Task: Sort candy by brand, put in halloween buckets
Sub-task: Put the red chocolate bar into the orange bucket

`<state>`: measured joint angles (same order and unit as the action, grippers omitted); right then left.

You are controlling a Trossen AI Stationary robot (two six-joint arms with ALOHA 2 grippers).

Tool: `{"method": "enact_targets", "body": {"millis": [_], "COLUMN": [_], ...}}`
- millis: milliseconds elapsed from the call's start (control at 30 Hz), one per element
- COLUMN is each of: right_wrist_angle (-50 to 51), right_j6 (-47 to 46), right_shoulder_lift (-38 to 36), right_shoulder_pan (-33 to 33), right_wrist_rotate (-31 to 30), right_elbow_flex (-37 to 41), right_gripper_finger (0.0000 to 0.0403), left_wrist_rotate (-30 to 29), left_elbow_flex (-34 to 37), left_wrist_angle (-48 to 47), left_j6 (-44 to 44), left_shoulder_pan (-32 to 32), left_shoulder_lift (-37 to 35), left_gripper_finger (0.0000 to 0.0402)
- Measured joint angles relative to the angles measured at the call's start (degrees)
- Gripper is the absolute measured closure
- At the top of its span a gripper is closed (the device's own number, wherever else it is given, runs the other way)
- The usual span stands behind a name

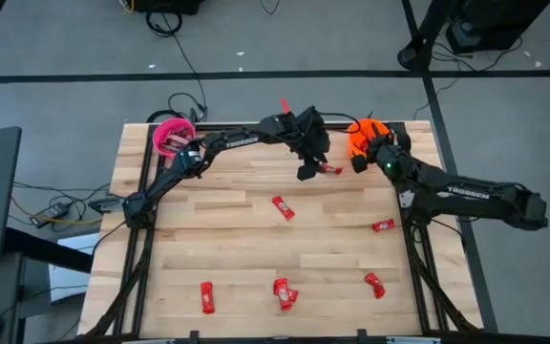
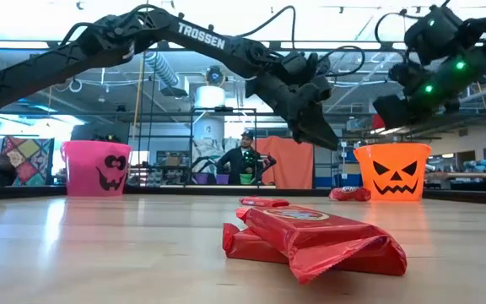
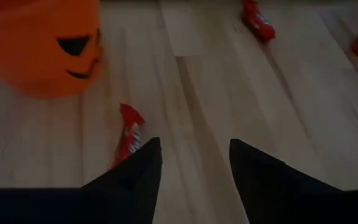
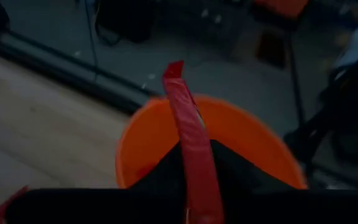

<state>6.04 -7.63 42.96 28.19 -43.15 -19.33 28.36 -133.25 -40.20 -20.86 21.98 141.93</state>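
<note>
High view: left gripper [image 1: 310, 172] hangs just beside the orange bucket [image 1: 359, 139], a red candy [image 1: 331, 169] on the table [image 1: 218, 248] right next to it; right gripper [image 1: 363, 158] sits over the bucket. Left wrist view: fingers [image 3: 143, 167] apart, empty, candy [image 3: 129, 134] beside one tip. Right wrist view: gripper [image 4: 194, 186] pinching a red candy bar [image 4: 188, 137] above the bucket [image 4: 241, 134].

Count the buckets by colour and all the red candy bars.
Pink bucket: 1
Orange bucket: 1
Red candy bars on the table: 7 (two stacked)
Red candy bar held by right gripper: 1
Total: 10
</note>
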Motion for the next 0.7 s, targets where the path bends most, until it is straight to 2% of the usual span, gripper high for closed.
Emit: {"method": "enact_targets", "body": {"millis": [167,433,567,700], "right_wrist_angle": [1.75,1.18,-0.08,0.0], "right_j6": [-1.85,-2.02,-2.0,-2.81], "right_shoulder_lift": [0.09,-0.69,-2.68,-4.99], "right_shoulder_pan": [7.13,11.91,11.45,10.66], "right_wrist_rotate": [9.51,13.65,18.92,24.03], "right_elbow_flex": [0.0,-0.13,-0.15,-0.15], "right_gripper_finger": [0.0286,0.0173,0.0133,0.012], "left_wrist_rotate": [-2.54,-7.77,-8.36,-8.45], "left_elbow_flex": [1.9,6.91,9.35,11.65], "left_wrist_angle": [4.78,13.66,15.27,16.53], "left_j6": [-0.11,-1.22,-2.5,-2.39], "left_shoulder_pan": [-0.64,-1.72,-2.02,-2.02], "left_shoulder_lift": [0.02,0.11,0.09,0.11], "left_gripper_finger": [0.0162,0.0058,0.0045,0.0049]}}
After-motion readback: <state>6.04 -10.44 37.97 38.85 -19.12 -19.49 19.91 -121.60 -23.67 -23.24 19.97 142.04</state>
